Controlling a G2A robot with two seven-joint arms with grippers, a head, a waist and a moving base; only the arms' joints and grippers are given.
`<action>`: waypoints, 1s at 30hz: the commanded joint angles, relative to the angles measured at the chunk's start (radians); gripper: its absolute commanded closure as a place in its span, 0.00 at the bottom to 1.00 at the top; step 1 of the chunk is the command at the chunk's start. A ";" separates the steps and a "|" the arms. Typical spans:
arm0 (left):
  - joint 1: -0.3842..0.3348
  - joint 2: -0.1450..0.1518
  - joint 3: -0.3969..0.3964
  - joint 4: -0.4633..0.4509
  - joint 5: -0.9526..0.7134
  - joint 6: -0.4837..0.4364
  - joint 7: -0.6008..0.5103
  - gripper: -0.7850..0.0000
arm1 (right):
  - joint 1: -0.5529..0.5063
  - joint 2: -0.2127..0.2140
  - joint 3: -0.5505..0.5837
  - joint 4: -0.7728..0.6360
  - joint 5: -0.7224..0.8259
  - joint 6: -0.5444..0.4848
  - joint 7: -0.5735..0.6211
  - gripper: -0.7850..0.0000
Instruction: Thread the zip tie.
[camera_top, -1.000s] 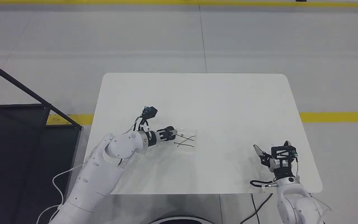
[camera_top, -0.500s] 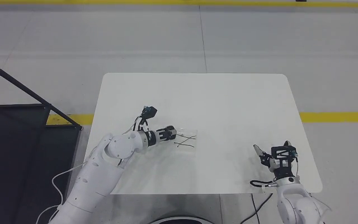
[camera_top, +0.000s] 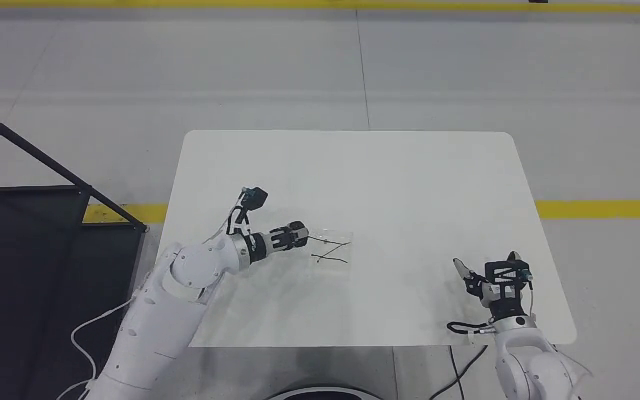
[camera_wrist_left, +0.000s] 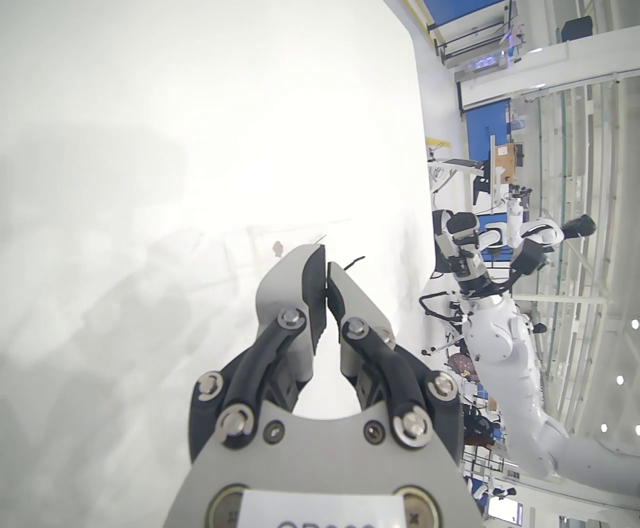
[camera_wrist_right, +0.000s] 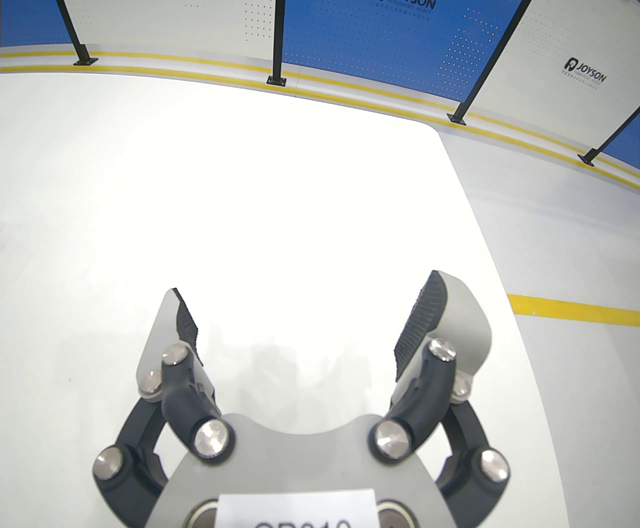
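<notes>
The left end effector is raised well above the left half of the white tabletop, a little nearer the robot than the middle, pointing across toward the robot's right. Its dark pads are pressed together with no gap showing. The zip tie begins right at those tips. It is a very thin, dark strand, hardly more than a line against the white surface. In the left wrist view a short curl of it pokes out just past the closed fingertips, but it cannot be told whether the end is actually pinched between the pads. Its long axis lies roughly side to side across the tabletop, leading away from the left end effector toward the robot's right, with a slight bend along the way. Just beside it, on the robot's side, a second dark strand lies nearly parallel and gently bowed. Well apart from both, near the tabletop's near right corner, the right end effector hangs above the surface with its fingers spread wide and nothing between them.
</notes>
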 joint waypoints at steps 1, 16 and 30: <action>0.008 0.006 -0.023 -0.007 0.000 -0.037 -0.013 1.00 | -0.003 0.000 0.003 -0.008 0.008 -0.010 -0.009 0.00; 0.076 0.037 -0.131 -0.054 -0.112 -0.259 -0.096 1.00 | -0.155 0.014 0.104 -0.287 0.252 -0.391 0.046 0.00; 0.100 0.044 -0.152 -0.073 -0.071 -0.244 -0.041 1.00 | -0.157 0.013 0.115 -0.308 0.248 -0.332 0.098 0.00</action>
